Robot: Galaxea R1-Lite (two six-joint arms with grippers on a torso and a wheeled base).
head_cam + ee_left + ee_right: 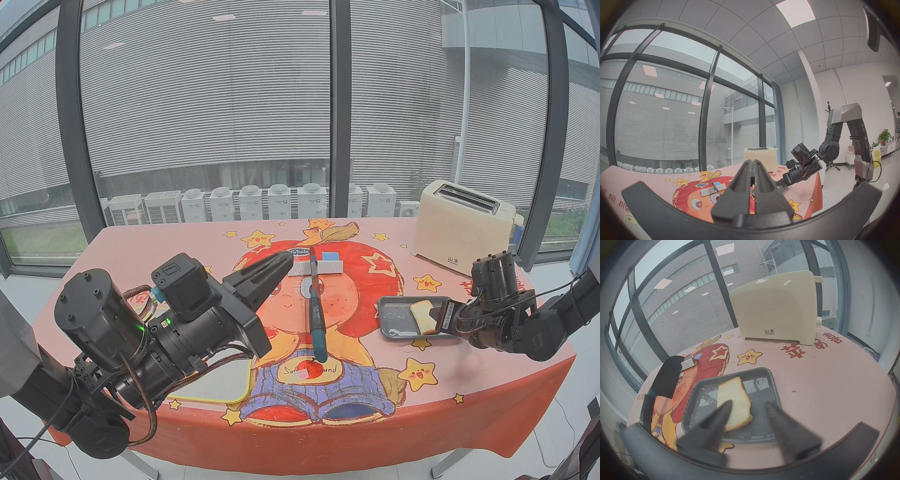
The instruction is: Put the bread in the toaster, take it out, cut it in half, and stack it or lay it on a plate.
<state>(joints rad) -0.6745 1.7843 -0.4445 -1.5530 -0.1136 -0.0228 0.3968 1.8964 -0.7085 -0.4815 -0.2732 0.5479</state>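
Head view: a pink cartoon tablecloth (pixel 156 250) by the window; a grey metal tray (pixel 392 325) holds a pale bread slice (pixel 425 315), near the cream toaster (pixel 461 225). Left wrist view: left gripper (pixel 753 170) pressed closed, empty. Right wrist view: right gripper (pixel 749 405) gapes over that slice, gripping nothing.

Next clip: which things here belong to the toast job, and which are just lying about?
Job: bread, grey tray, toaster, knife, cutting board, right gripper.
Lying about: knife rest, tablecloth, potted plant.
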